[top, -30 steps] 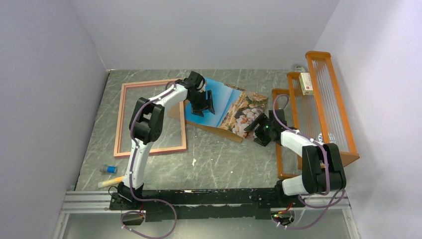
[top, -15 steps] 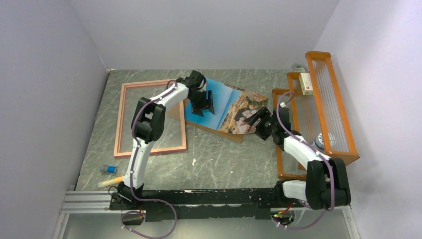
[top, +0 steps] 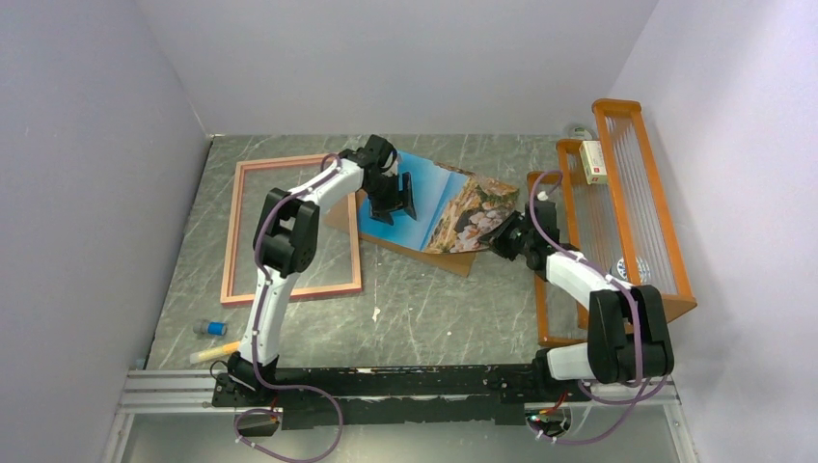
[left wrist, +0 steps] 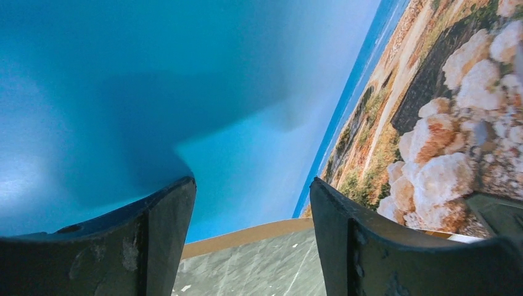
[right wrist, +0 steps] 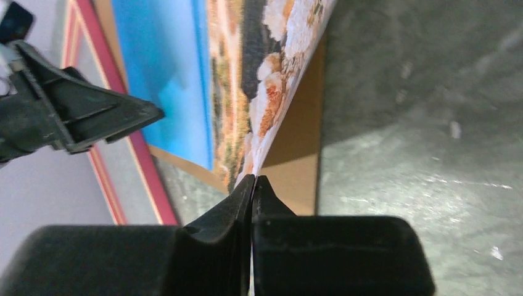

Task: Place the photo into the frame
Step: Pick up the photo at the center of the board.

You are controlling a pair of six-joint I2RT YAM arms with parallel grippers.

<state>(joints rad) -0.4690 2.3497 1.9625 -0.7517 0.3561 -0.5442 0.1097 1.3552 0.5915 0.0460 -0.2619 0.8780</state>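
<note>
The right arm reaches in low from the near right, forearm angled far-left, wrist rolled so its fingers stand edge-on to the table (top: 434, 309). The right gripper (right wrist: 253, 180) is clamped tight on the near-right edge of the photo (top: 436, 198), at the rocky end. That edge is lifted off the board (right wrist: 306, 148) beneath and throws a shadow on it.

The photo lies mid-table, askew on the board, picture side up, its blue end far-left. It looks thin, light and bendy, likely smooth on the face, so it should sag or curl when held by one edge and would crease if pinched hard or dragged. The edge is the sensible place to grip, with support at the other end before carrying it.

Farther back, the left arm stretches long from the near left, elbow high, wrist bent down over the blue end. The left gripper (left wrist: 251, 188) has its fingers spread and nothing between them. Whether they press on the print I cannot tell.

The frame (top: 231, 231) lies flat at the left, just beside the board, not yet holding the photo.
</note>
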